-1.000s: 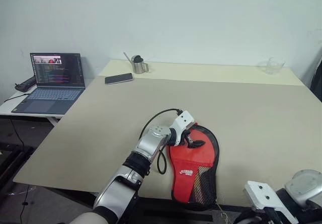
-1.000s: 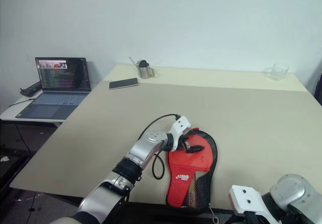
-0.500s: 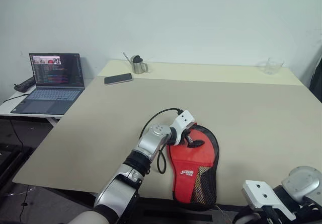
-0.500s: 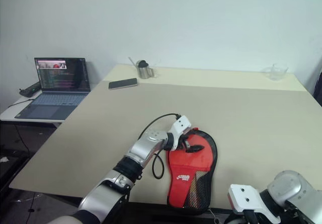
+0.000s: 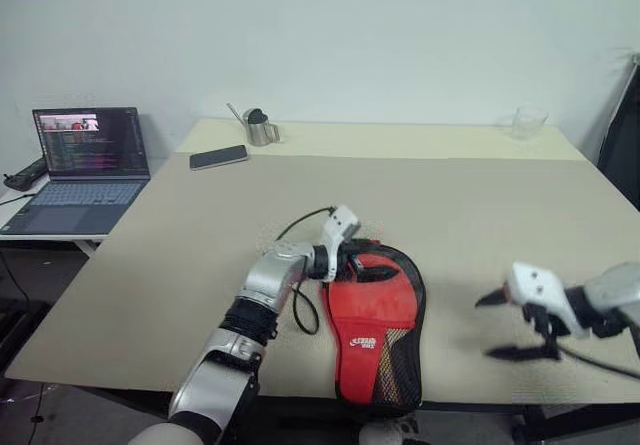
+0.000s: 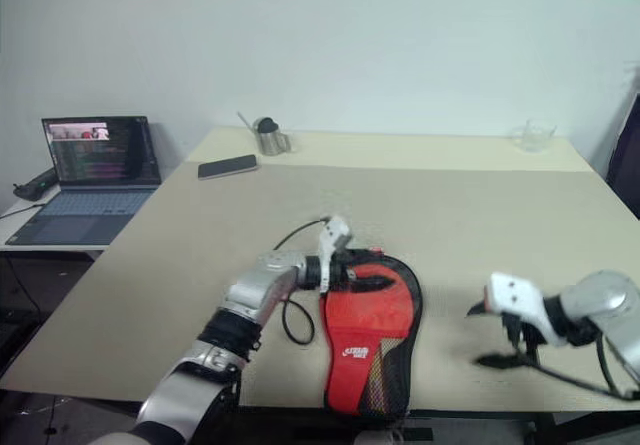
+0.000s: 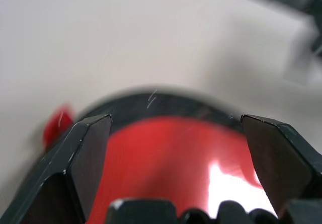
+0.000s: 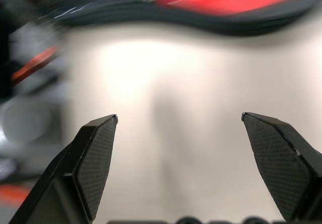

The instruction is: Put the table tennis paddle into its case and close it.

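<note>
The black paddle-shaped fabric case with a red panel and mesh side (image 5: 378, 327) is lying on the wide beige worktop (image 5: 200, 255), its narrow end overhanging the near edge. A small white logo is showing on the red panel, but its lettering is too small to read. Whether the red table tennis paddle is sitting inside the case is hard to tell: only red surface is showing through, and no wooden handle can be made out. The left hand (image 5: 366, 267) is hovering at the case's round far end with its black fingers (image 7: 90, 148) spread wide, gripping nothing; in its wrist view the red surface is blurring beneath them. The right hand (image 5: 512, 323) is hanging well to the right of the case, fingers standing wide apart and empty. Far beyond the case, a dark phone (image 5: 218, 156), a small steel jug (image 5: 259, 128) and a clear glass (image 5: 528, 123) are standing near the worktop's back edge. An open laptop (image 5: 75, 165) is sitting on a side table to the left of the worktop; its screen text is unreadable.
</note>
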Robot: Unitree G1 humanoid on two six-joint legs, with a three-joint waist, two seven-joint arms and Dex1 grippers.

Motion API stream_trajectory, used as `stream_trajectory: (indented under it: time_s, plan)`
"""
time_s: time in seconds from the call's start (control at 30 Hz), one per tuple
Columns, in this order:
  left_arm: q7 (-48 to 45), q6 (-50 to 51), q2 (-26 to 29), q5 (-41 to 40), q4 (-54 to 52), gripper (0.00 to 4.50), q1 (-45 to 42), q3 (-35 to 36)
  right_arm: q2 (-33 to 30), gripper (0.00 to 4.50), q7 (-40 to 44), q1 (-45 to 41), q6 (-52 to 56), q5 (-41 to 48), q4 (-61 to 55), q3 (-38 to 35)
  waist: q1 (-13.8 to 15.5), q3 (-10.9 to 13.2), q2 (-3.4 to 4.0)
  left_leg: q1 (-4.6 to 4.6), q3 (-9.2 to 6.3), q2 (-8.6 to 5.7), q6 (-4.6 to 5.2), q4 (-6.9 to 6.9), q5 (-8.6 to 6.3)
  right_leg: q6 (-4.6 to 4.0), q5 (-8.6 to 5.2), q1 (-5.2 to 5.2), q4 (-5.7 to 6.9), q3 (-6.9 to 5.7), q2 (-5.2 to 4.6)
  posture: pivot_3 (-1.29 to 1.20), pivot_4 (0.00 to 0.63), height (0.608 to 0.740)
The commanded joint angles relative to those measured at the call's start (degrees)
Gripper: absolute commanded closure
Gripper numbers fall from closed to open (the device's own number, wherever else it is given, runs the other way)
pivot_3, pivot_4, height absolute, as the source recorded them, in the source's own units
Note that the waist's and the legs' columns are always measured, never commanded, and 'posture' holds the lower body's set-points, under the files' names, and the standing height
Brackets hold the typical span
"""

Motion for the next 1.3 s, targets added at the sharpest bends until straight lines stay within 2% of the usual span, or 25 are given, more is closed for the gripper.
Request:
stream_trajectory:
  time_s: [0.03,0.2,0.27,0.43,0.53,0.6,0.83,1.1,1.3]
  plan:
    - [-4.43,1.88,6.65,-4.39,-8.71,0.0,0.12,4.1,2.24,0.09,2.24,-5.96,0.25,2.57,4.65,-1.55,-0.37,0.01,-0.01,0.02,0.01,0.01,-0.02,0.0,-0.01,-0.01,-0.01,0.0,0.0,0.0,0.01,0.0,0.15,0.74]
    - [-8.46,3.54,18.23,-7.42,-14.93,0.0,3.69,8.23,4.44,0.09,6.8,-14.38,0.44,3.19,15.14,-1.48,-0.83,0.05,0.03,0.03,0.02,-0.03,-0.02,-0.01,-0.02,-0.02,-0.01,0.0,-0.01,0.07,0.01,0.0,0.15,0.74]
    - [-9.6,4.81,21.87,-8.92,-17.45,0.0,5.5,9.66,4.19,0.09,8.99,-16.77,-0.49,3.04,19.99,-2.02,-0.9,0.09,0.08,0.02,0.03,-0.03,-0.01,0.0,-0.03,-0.03,-0.01,-0.01,-0.02,0.09,0.01,0.0,0.15,0.74]
    - [-15.75,7.07,35.52,-14.02,-19.67,0.0,12.39,18.34,1.51,0.09,14.63,-24.78,-0.14,1.92,33.03,-2.62,-0.98,0.51,0.17,-0.06,0.1,0.0,0.0,-0.04,-0.04,-0.09,-0.03,-0.19,0.05,0.15,0.01,0.0,0.15,0.74]
    - [-17.58,6.52,40.66,-15.17,-18.54,0.0,16.33,21.99,0.44,0.09,16.49,-26.75,-0.58,1.95,36.29,-2.87,-0.98,0.56,0.22,-0.12,0.16,0.01,0.0,-0.1,-0.04,-0.16,-0.07,-0.35,0.07,0.18,0.01,0.0,0.15,0.74]
    - [-17.92,5.94,43.72,-14.9,-18.04,0.0,19.9,25.12,-0.88,0.09,16.62,-25.3,0.0,2.76,34.31,-4.06,-0.99,0.6,0.28,-0.12,0.2,0.03,-0.01,-0.14,-0.05,-0.17,-0.07,-0.38,0.07,0.21,0.01,0.0,0.15,0.74]
    - [-16.83,6.23,45.55,-18.11,-20.3,0.0,27.97,32.91,-3.49,0.09,13.88,-16.9,4.24,6.43,21.81,-9.34,-0.88,0.67,0.39,-0.49,0.22,0.05,-0.01,-0.05,-0.06,-0.18,-0.06,-0.7,0.15,0.21,0.0,0.0,0.15,0.74]
    - [-16.38,5.34,46.94,-18.06,-18.23,0.0,25.99,32.09,-2.85,0.09,10.69,-12.38,8.04,8.88,12.48,-11.66,-0.9,0.68,0.4,-0.48,0.22,0.06,0.0,-0.05,-0.06,-0.2,-0.05,-0.7,0.18,0.21,0.0,0.0,0.15,0.74]
    - [-16.43,5.55,47.3,-18.02,-19.48,0.0,28.14,32.18,-2.64,0.09,9.47,-9.97,9.55,10.3,8.86,-12.62,-0.91,0.68,0.41,-0.49,0.24,0.06,0.0,-0.06,-0.07,-0.19,-0.05,-0.71,0.15,0.21,0.0,0.0,0.15,0.74]
